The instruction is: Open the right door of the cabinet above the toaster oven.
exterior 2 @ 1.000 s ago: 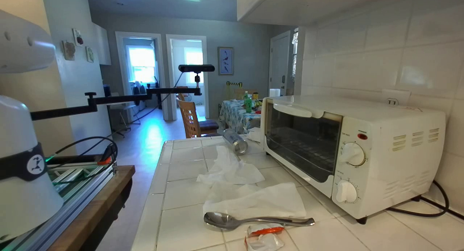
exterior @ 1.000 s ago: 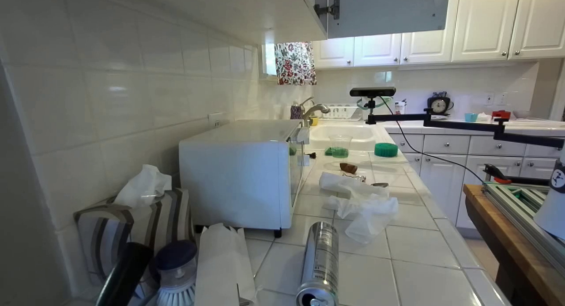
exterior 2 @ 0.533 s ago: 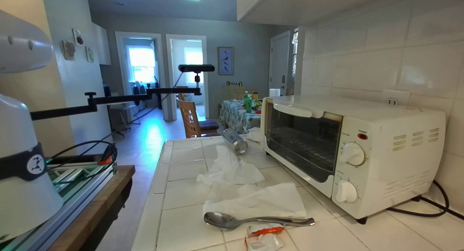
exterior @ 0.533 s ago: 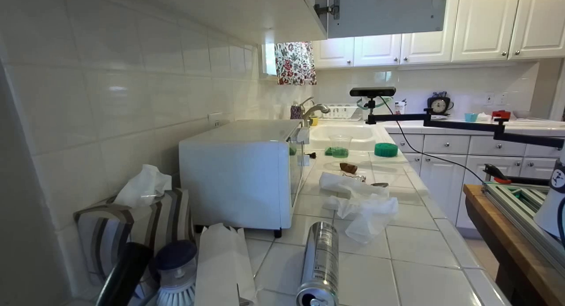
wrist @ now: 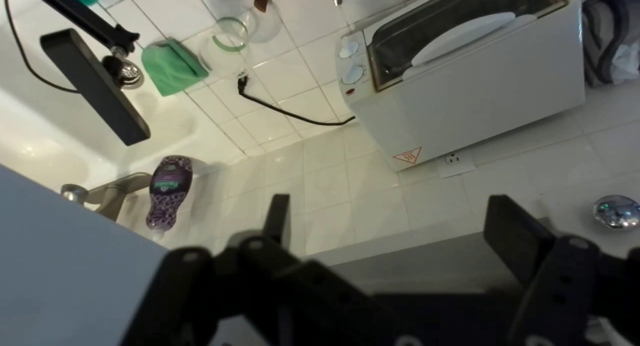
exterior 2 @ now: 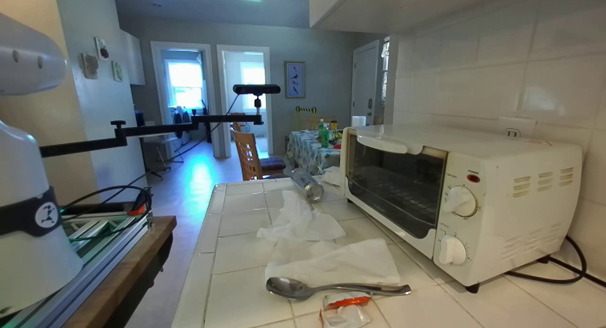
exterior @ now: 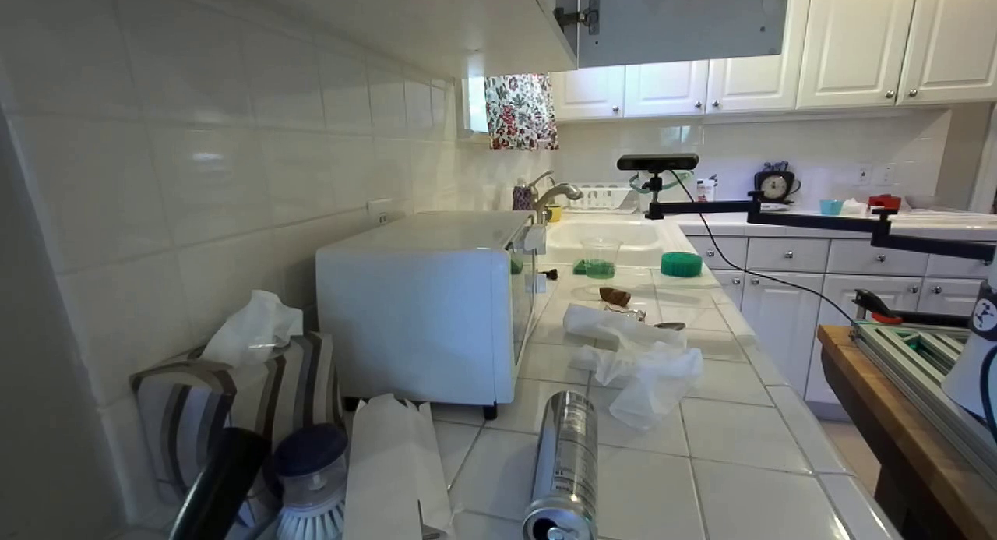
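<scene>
Gripper enters the wrist view from six o'clock, its two dark fingers spread wide, one tip near seven o'clock and one near four, with tiled wall showing through the gap. The toaster oven sits at two o'clock there, its top in sight: the gripper is angled down from higher up. A blurred grey-blue panel fills eight o'clock beside the gripper; it has the shade of the right door, but whether it touches the gripper I cannot tell. In an exterior view that door stands open at one o'clock, jutting from the cabinet at twelve, its hinge exposed and a small dark spot near its lower outer corner. In an exterior view the arm has its white column between eight and nine o'clock, leaning out past the edge as it rises, a dark band wrapped around it. Above, at ten o'clock, a rounded link lies nearly level, blunt end toward three; how it joins the column is cropped away. Beside the column a jointed black boom runs toward three o'clock and carries a black camera on its end.
</scene>
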{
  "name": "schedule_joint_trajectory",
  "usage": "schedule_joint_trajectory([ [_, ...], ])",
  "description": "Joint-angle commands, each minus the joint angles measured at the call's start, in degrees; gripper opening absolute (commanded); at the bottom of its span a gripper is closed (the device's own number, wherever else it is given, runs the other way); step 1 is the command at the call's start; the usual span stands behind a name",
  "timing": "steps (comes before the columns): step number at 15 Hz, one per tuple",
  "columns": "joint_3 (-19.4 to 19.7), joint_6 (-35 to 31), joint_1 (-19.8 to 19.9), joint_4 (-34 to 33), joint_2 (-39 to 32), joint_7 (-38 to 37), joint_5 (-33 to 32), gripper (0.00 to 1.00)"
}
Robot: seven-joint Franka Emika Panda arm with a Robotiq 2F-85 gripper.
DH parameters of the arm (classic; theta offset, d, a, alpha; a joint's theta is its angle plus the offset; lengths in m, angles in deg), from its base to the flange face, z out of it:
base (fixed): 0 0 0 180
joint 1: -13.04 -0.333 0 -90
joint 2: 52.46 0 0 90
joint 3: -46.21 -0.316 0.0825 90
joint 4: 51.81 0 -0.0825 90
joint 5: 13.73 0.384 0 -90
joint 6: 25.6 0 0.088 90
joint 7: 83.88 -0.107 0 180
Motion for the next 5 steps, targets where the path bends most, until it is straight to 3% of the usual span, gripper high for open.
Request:
schedule_joint_trajectory([
  [1, -0.38, 0.27, 0.81, -0.38, -0.26, 0.60, 0.78, 1.00],
  [5, -0.36, 0.60, 0.80, -0.51, -0.27, 0.65, 0.82, 1.00],
])
